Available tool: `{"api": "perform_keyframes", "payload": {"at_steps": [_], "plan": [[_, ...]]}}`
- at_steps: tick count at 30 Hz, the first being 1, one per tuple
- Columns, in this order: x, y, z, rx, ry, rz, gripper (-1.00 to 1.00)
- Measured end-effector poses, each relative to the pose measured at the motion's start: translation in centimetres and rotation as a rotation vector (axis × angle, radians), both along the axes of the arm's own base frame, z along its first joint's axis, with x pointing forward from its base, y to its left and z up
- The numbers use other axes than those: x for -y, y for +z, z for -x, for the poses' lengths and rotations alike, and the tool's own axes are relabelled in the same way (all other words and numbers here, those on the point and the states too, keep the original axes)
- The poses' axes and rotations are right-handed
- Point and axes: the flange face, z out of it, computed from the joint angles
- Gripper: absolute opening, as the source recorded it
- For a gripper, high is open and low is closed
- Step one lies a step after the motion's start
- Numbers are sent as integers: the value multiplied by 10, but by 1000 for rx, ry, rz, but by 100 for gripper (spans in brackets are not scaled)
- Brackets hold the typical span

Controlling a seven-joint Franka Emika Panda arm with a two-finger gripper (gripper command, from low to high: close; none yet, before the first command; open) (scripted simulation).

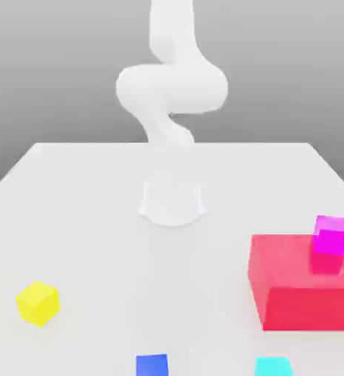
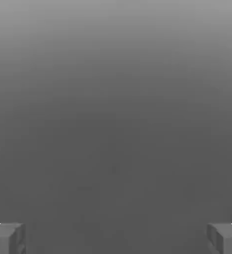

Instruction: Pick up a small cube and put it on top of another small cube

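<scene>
The tool (image 2: pixel 116 239) has its two fingers standing wide apart, nothing between them. Relative to the big red block (image 1: pixel 311 308), the small magenta cube (image 1: pixel 331 236) is on top; the small yellow cube (image 1: pixel 38 303) lies well apart, toward the exterior view's left.

Pale tabletop (image 1: pixel 131 257); grey backdrop (image 1: pixel 278 66) behind, darker toward the table's far edge.
</scene>
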Motion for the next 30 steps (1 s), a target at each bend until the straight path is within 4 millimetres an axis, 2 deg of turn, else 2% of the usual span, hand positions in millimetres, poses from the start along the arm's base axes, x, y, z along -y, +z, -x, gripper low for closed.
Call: {"api": "perform_keyframes", "payload": {"at_steps": [3,7,11,15,22,27,30], "plan": [[3,-43,-38,-81,13,0,0],[6,-104,-80,-184,28,0,0],[9,-170,-112,-286,41,3,0],[12,-240,-135,-388,53,8,0],[19,-368,-149,-567,71,22,0],[24,-459,-140,-695,83,38,0],[26,-506,-136,-729,87,43,0]]}}
